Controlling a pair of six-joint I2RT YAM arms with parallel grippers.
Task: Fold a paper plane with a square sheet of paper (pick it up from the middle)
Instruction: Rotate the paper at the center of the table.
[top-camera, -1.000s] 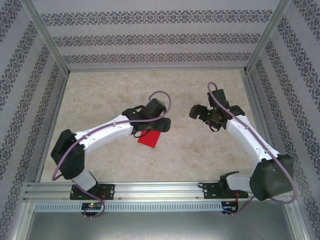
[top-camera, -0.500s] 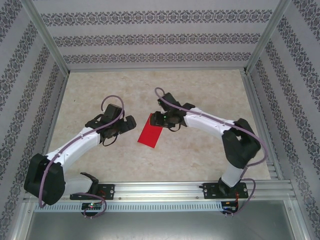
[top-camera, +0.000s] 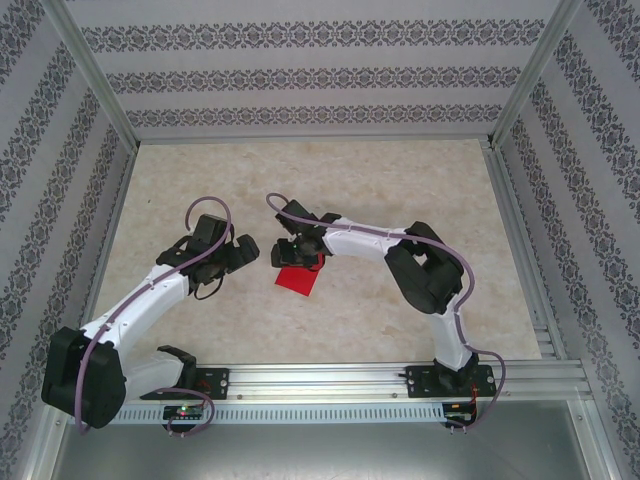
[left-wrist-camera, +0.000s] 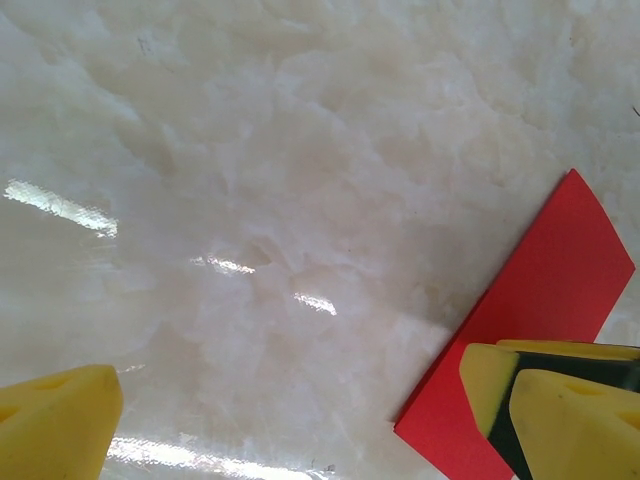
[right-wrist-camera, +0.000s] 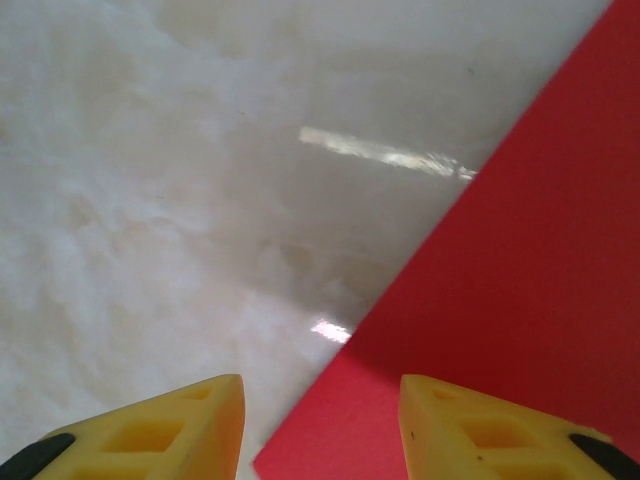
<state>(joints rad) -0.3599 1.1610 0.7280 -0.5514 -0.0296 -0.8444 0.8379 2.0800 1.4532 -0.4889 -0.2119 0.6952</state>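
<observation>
2 white arms (top-camera: 150, 292) with black joints, purple cables (top-camera: 208, 201), yellow wedge tool fingertips (right-wrist-camera: 480, 430)

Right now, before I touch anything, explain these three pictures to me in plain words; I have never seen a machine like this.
These are two robot arms bolted at the near edge of a pale marbled table. The overhead picture looks down from above and behind them. The other two come from a camera on each wrist, so the yellow shapes at the bottom are that arm's own fingers. One thing lies on the table: a piece of red paper, flat. The left tool stands wide open beside it, both fingers over bare table. The right tool hangs over the paper's far end, jaws apart, one finger above paper, the other above bare table. Neither holds anything.
</observation>
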